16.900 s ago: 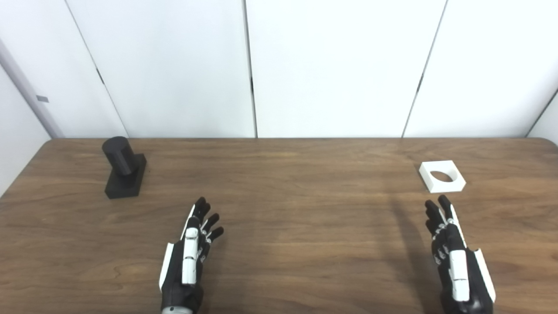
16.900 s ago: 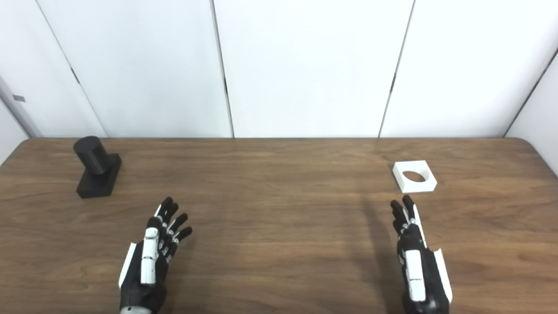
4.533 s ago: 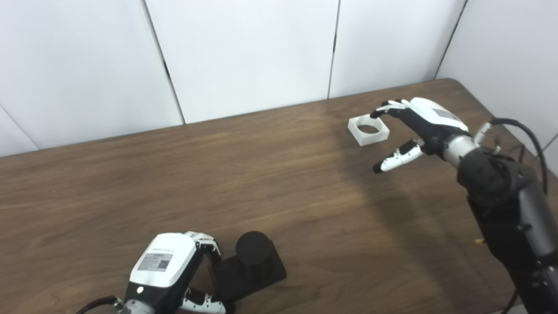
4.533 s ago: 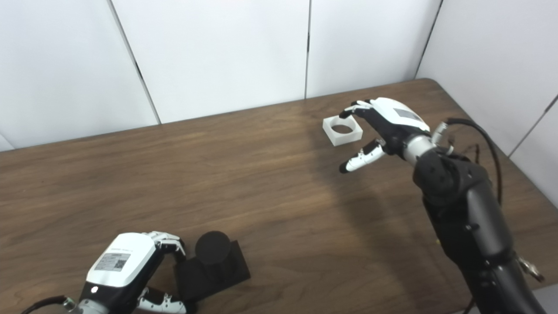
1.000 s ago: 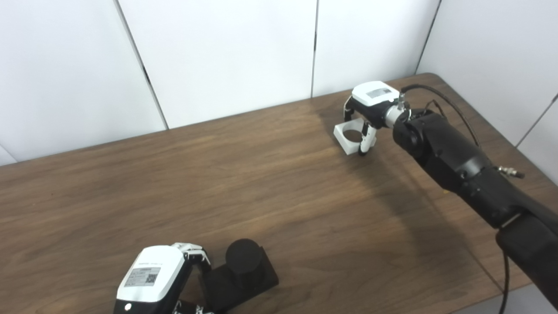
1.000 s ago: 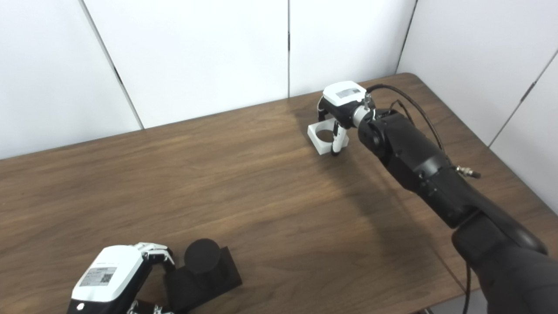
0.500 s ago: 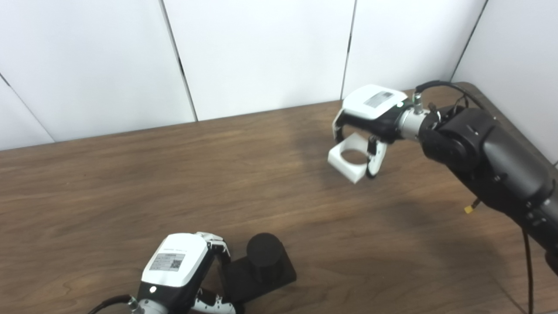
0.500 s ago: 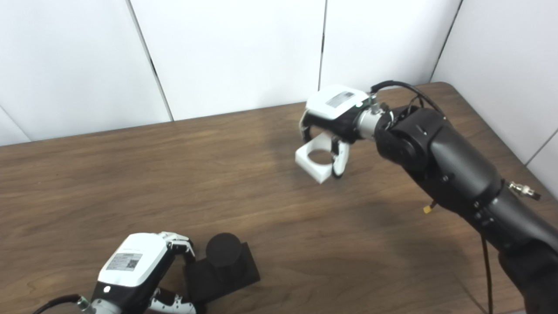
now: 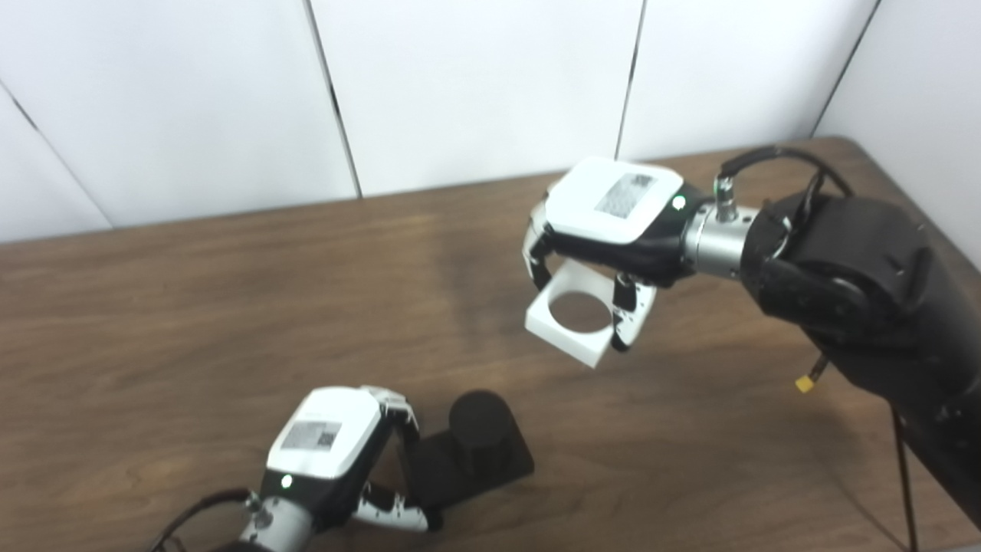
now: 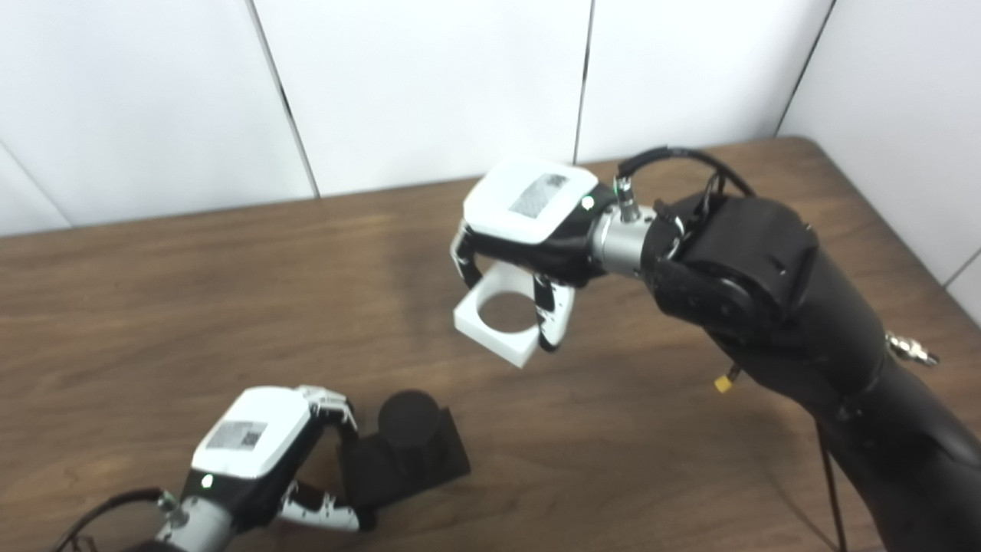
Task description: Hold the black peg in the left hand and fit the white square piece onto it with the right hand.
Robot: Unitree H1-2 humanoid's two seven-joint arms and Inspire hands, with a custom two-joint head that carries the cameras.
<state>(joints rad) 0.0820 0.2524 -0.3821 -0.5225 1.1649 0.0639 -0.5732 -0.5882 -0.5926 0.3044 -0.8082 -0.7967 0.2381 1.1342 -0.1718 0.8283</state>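
A white square piece [image 9: 576, 322] with a round hole is gripped by the right robot hand [image 9: 613, 234] above the wooden surface [image 9: 191, 307]. Nearer than it, the black peg [image 9: 471, 448] is clasped at its base by the left robot hand [image 9: 337, 452].

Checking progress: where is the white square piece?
The white square piece is held off the table by the right hand, right of centre, beyond the black peg.

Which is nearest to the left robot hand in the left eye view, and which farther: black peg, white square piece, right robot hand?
From the left robot hand:
1. black peg, held, just beside it.
2. white square piece, up in the air, farther right.
3. right robot hand, just above the piece.
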